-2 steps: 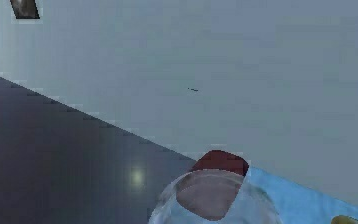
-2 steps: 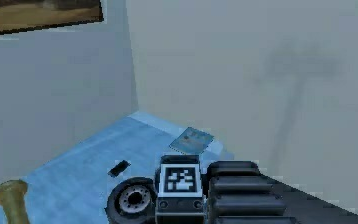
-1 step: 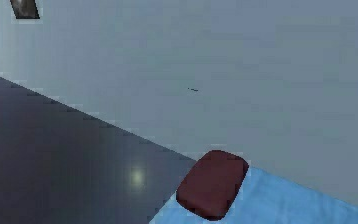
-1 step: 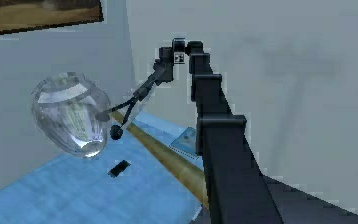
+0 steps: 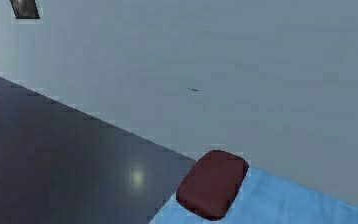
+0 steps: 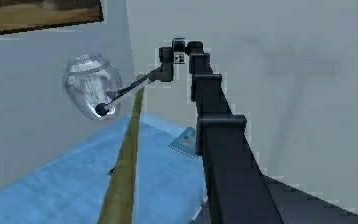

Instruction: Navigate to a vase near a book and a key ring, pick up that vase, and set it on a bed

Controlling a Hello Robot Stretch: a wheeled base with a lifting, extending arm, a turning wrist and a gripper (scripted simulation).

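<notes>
A clear, rounded glass vase (image 6: 91, 84) hangs at the far end of my gripper (image 6: 109, 102), clear of every surface, so the gripper holds it. The dark arm (image 6: 222, 140) rises from the arm side view's bottom edge to the wrist with its white marker squares (image 6: 179, 50). Under and left of the vase lies the light blue bed cover (image 6: 67, 175). The same blue bed (image 5: 287, 205) fills the forward view's lower right corner, with a dark red pillow (image 5: 214, 183) on it.
A tan wooden post (image 6: 124, 165) slants up in front of the bed, just left of the arm. A framed picture (image 6: 42, 12) hangs on the grey wall above. Dark glossy floor (image 5: 67, 150) stretches across the forward view's left, up to a plain wall (image 5: 217, 70).
</notes>
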